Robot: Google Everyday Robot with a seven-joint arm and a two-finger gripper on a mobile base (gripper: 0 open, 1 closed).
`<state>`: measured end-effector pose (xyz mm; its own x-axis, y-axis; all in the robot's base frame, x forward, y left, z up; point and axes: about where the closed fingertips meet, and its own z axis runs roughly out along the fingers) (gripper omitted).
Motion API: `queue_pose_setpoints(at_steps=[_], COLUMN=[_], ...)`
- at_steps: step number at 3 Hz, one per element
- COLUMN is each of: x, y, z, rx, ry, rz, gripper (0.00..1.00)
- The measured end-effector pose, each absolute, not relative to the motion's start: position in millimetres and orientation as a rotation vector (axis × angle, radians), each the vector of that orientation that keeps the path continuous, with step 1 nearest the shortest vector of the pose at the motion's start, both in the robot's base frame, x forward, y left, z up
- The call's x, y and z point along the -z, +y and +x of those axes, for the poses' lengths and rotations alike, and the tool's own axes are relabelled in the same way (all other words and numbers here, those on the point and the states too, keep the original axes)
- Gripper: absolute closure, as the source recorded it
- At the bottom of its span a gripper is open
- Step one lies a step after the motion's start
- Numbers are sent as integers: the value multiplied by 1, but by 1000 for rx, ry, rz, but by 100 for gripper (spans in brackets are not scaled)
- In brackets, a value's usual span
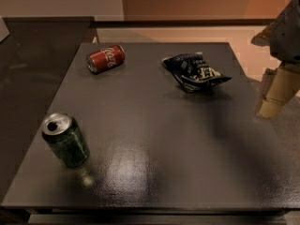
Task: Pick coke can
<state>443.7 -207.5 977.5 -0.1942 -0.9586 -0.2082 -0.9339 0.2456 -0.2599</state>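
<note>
The coke can is red with white script and lies on its side at the far left of the dark table. My gripper hangs at the right edge of the view, just beyond the table's right side, far from the coke can and holding nothing that I can see. Part of the arm above it is cut off by the frame.
A dark green can with a silver top stands upright at the near left. A crumpled dark blue chip bag lies at the far right, between the gripper and the coke can. A dark counter adjoins the table's left side.
</note>
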Motion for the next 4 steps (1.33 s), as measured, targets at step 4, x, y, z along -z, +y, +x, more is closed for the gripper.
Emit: queue_pose_setpoints(at_steps=[4], x=[-967], y=[-85], z=[550], rx=[113], ry=[1757], rz=[-2101], gripper=[0])
